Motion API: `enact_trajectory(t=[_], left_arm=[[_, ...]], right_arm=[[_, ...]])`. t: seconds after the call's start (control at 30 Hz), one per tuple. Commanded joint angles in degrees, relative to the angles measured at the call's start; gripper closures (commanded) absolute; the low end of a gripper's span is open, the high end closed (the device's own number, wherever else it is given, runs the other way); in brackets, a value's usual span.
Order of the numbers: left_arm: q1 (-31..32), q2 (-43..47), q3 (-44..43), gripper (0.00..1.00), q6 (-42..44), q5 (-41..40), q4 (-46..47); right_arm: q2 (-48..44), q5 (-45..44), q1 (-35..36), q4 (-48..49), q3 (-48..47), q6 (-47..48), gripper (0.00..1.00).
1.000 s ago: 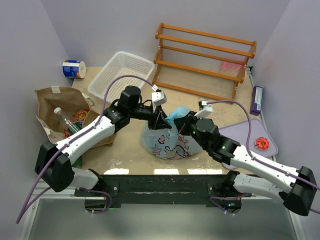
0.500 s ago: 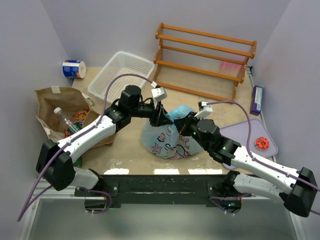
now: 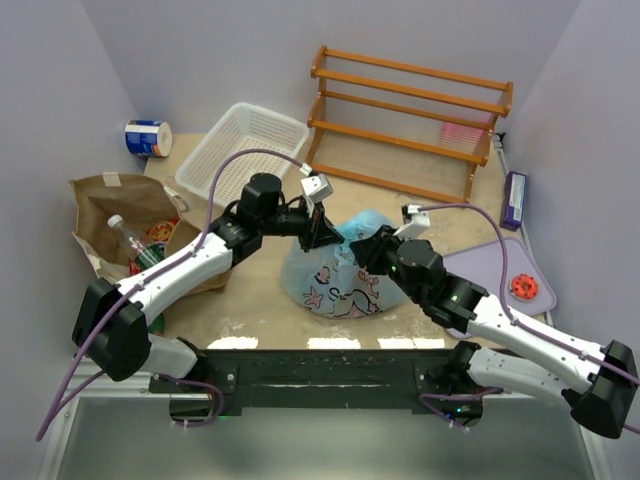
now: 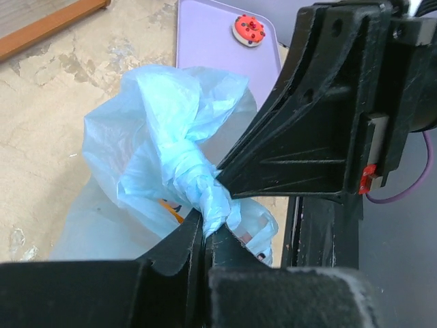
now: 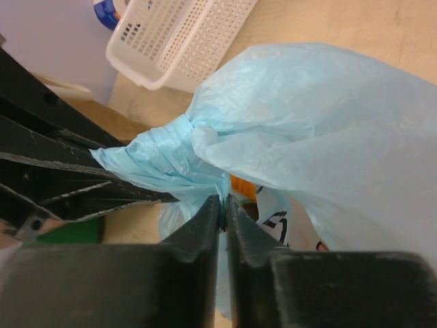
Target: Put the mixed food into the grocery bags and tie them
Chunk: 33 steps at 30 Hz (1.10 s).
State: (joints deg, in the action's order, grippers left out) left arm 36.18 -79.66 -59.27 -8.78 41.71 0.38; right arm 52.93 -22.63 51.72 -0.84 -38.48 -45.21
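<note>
At the middle of the sandy surface (image 3: 250,300): a thin, crinkly, translucent light blue plastic bag with dark print (image 3: 335,285), bulging, its top wrung into a tight rope. Reaching in from 9 o'clock, the left pincer (image 4: 205,232): clamps that rope, jaws pressed together on the plastic. From 4 o'clock, the right pincer (image 5: 224,201): stands narrow, only a slit between the jaws, tips against the same twisted neck; cannot tell whether pinching or merely touching. Something orange visible through the film below the knot. At 9 o'clock of the blue bag, a larger creased brown paper bag (image 3: 115,205), open, with a clear white-capped bottle (image 3: 128,240) and a red packet (image 3: 160,232) inside. At 11 o'clock, a white mesh plastic basket (image 3: 245,145); beyond it, near the far corner, a blue-and-white can (image 3: 148,137). At 1 o'clock, an orange wooden rack (image 3: 410,110). At 3 o'clock, a lilac tray (image 3: 485,268) bearing a small red round piece (image 3: 523,288).
</note>
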Motion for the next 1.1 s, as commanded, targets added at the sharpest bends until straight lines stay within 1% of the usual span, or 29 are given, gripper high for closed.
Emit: enact_trajectory(t=[0.0, 0.03, 0.07, 0.1, 0.13, 0.17, 0.23, 0.27, 0.33, 0.4, 0.5, 0.6, 0.67, 0.83, 0.97, 1.07], left_arm=[[1.07, 2.04, 0.90, 1.00, 4.20, -4.43, 2.43], [1.86, 2.40, 1.08, 1.00, 6.55, -5.58, 2.08], [2.66, 2.66, 1.17, 1.00, 7.71, -6.72, 1.12], [4.66, 3.36, 1.52, 1.00, 8.42, -8.04, 1.02], [5.47, 3.63, 1.69, 1.00, 10.51, -9.97, 0.85], [6.17, 4.07, 2.04, 1.00, 10.79, -10.86, 1.20], [6.88, 4.95, 2.84, 1.00, 11.23, -12.96, 1.81], [6.97, 5.39, 3.01, 1.00, 11.41, -13.58, 2.25], [7.58, 6.79, 4.07, 1.00, 11.67, -15.25, 2.95], [8.46, 8.19, 5.38, 1.00, 11.85, -16.40, 4.45], [9.95, 9.25, 6.18, 1.00, 12.73, -19.90, 4.80], [10.83, 9.78, 6.35, 1.00, 13.52, -21.76, 4.63], [11.19, 9.87, 6.35, 1.00, 13.79, -22.03, 4.63], [12.51, 10.31, 6.62, 1.00, 14.40, -24.13, 4.36], [13.65, 10.84, 7.06, 1.00, 15.01, -25.80, 4.72], [14.09, 10.93, 7.06, 1.00, 15.19, -26.33, 4.71]], right_arm=[[-5.45, -0.93, 0.04, -5.84, -3.88, -3.73, 0.61], [-6.68, -0.31, 0.04, -5.93, -4.06, -4.79, 0.55], [-8.61, -0.05, 0.04, -6.10, -4.06, -6.02, 0.45], [-9.50, 0.83, 0.04, -5.93, -3.97, -8.90, 0.41], [-10.12, 1.36, 0.04, -5.23, -3.36, -10.32, 0.38], [-10.56, 2.06, 0.04, -2.87, -2.92, -11.64, 0.33], [-10.91, 3.46, -0.04, -0.84, -1.87, -16.82, 0.31], [-10.57, 3.91, 0.04, 1.52, -1.43, -18.23, 0.27], [-9.60, 5.13, 0.04, 3.30, -0.72, -22.28, 0.25], [-9.07, 4.53, 0.13, 4.18, -0.54, -25.87, 0.24], [-8.37, 4.09, 0.04, 2.87, -1.16, -30.70, 0.23], [-7.58, 4.44, 0.04, 1.02, -2.91, -32.22, 0.22], [-6.27, 4.27, 0.13, -2.75, -4.41, -32.31, 0.21], [-4.59, 3.30, 0.04, -3.37, -3.62, -34.94, 0.22], [-3.53, 1.63, 0.04, -7.41, -4.06, -35.56, 0.23], [-3.27, 0.13, 0.04, -8.38, -3.89, -35.65, 0.23]])
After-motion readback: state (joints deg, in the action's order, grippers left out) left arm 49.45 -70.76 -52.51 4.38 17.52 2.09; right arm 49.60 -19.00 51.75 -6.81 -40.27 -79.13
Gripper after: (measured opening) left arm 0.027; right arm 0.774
